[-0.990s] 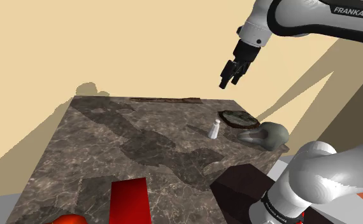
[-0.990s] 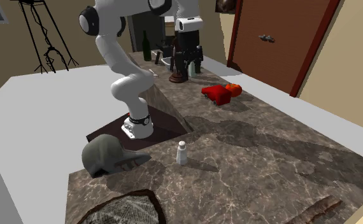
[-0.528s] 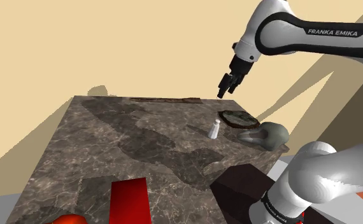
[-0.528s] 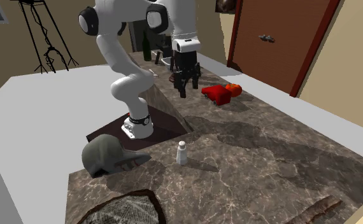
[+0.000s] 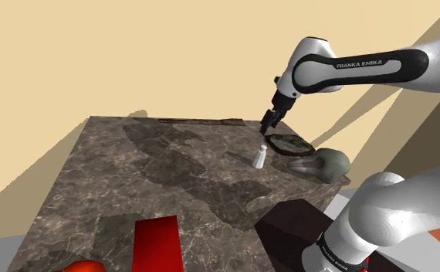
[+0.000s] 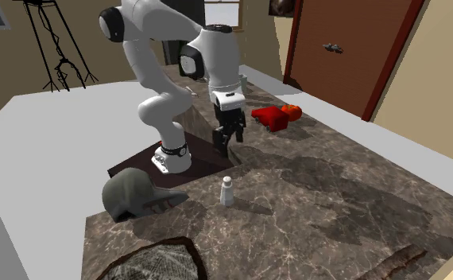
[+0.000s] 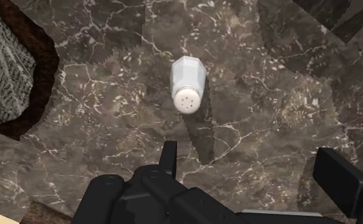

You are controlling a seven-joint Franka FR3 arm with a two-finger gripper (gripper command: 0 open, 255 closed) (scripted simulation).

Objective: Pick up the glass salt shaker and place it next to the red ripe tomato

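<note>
The gripper [image 5: 266, 124] hung empty, fingers wide apart, above the shaker [image 5: 260, 157] right of centre in the shoulder view, apparently lined up to descend and clasp it.

Countertop [image 7: 97, 127] is recorded as dark brown marble, white-veined, smooth. Salt shaker [image 7: 188, 81], just ahead of the fingers [image 7: 342, 181], is rendered pale grey-white, faceted and matt; its material cannot be told. The fingers are noted as black, matt.
</note>
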